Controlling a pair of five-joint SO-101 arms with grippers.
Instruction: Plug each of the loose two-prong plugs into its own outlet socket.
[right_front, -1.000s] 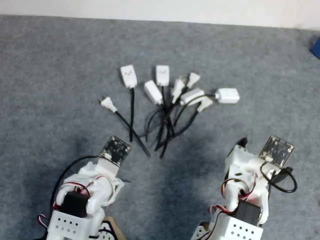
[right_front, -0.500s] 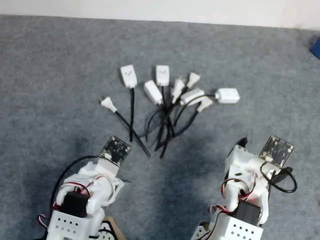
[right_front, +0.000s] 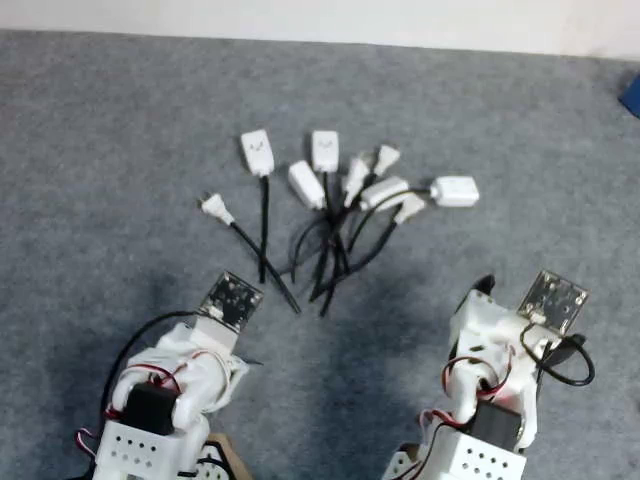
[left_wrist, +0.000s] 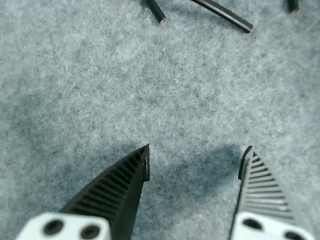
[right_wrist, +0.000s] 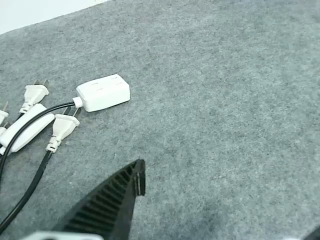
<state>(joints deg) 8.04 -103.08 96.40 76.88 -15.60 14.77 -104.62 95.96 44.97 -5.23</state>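
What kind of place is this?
Likely a robot practice bench, not a house: a left arm and right arm sit at a grey carpeted table, with white outlet sockets and loose two-prong plugs on short cut cords.

Open carpet (right_front: 120, 120) rings the plugs (right_front: 355, 178); their crossed cords (right_front: 325, 255) crowd the side toward the arms.

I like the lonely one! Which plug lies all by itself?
The white plug farthest left in the high view, apart from the bunch; the other plugs crowd between the white sockets.
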